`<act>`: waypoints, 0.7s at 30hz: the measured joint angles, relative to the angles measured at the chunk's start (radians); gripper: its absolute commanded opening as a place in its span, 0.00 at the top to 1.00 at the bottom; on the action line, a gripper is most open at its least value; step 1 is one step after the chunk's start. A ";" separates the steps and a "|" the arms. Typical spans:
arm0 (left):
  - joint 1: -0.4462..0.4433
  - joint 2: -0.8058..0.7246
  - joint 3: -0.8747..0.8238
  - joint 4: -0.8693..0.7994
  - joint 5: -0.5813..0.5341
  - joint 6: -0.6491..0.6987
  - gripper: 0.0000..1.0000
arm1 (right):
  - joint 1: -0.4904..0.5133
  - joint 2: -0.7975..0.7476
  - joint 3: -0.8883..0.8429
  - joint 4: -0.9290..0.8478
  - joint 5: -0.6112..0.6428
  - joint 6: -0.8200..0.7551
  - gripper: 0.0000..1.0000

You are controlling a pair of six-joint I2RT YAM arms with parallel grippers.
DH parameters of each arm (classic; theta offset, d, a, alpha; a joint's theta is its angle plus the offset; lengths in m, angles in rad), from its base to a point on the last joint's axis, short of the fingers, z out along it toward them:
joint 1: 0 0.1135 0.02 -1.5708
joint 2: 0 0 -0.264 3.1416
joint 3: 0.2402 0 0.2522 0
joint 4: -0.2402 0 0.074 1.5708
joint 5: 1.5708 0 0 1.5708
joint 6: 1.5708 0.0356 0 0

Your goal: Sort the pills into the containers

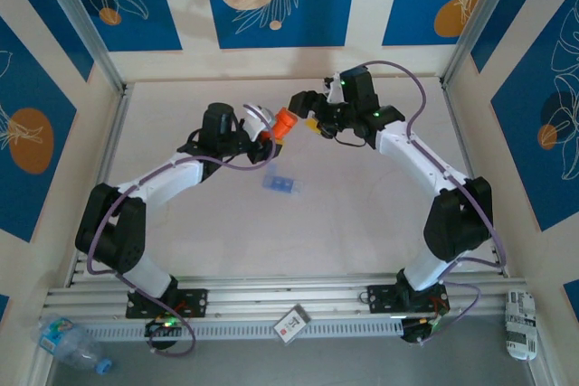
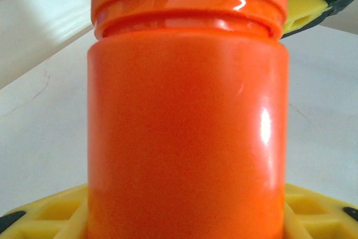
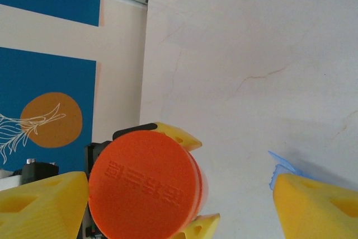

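orange bottle (image 2: 187, 127) cropped, blue box (image 3: 278, 167) mostly hidden

One bottle (image 1: 284, 123), apparently one blue box (image 1: 280, 184)

**Lone blue box on a pale bench**

My bench (image 1: 362, 223), a cream surface crossed by faint hairline cracks, carries one loose item on its open middle: the blue pill box (image 1: 280, 184), translucent, lying flat and slightly askew, roughly midway between the side walls. Its compartments are too small to read from above. At the near edge run the aluminium rails (image 1: 298, 296) where my two arms are bolted. On the grey strip in front of the rails lie a small white packet (image 1: 291, 324) near the centre, a clear plastic bottle (image 1: 65, 339) on its side at the left corner, and a crumpled white wrapper (image 1: 520, 324) at the right.
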 measured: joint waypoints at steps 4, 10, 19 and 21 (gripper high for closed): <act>-0.008 0.000 0.000 -0.005 0.000 0.000 1.00 | 0.016 0.013 0.017 -0.001 0.003 0.000 0.16; -0.013 0.001 0.000 -0.009 0.000 0.007 1.00 | 0.036 0.013 0.035 -0.001 0.003 0.001 0.25; -0.015 0.002 0.000 -0.011 0.000 0.007 1.00 | 0.050 0.034 0.037 -0.003 0.003 0.003 0.35; -0.014 0.002 0.000 -0.014 0.000 0.007 1.00 | 0.052 0.035 0.037 -0.003 0.004 0.002 0.38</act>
